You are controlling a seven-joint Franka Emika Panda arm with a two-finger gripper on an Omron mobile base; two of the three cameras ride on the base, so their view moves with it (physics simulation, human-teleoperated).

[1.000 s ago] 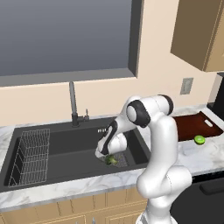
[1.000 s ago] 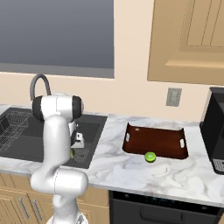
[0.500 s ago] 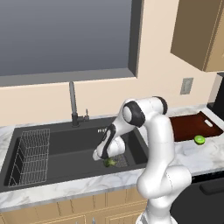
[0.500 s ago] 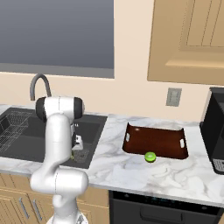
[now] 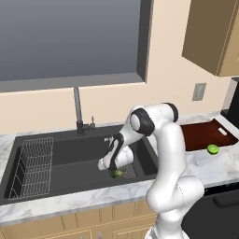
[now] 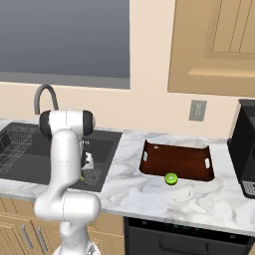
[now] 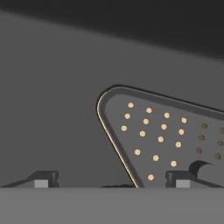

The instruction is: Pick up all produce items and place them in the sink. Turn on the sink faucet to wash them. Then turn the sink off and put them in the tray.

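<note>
1. Marble worktop (image 6: 149, 191) carries the black sink (image 5: 70, 158) and the reddish tray (image 6: 179, 162).
2. Pincer (image 7: 111, 178), jaws spread wide, hangs low over the drain (image 7: 162, 135).
3. Broccoli (image 5: 115, 173) lies in the basin; the lime-green fruit (image 6: 171, 178) sits at the tray's front rim.

Even, soft rendered light fills both base views, bright on the beige wall and the marble counter (image 6: 149, 194), with no glare and only faint shadows. The sink (image 5: 70, 158) reads as a flat matte black, detail lost toward its 9 o'clock wall. The hand view is dim and grey; a darker band lies along 12 o'clock. Everything is sharp, with no edge distortion.
</note>
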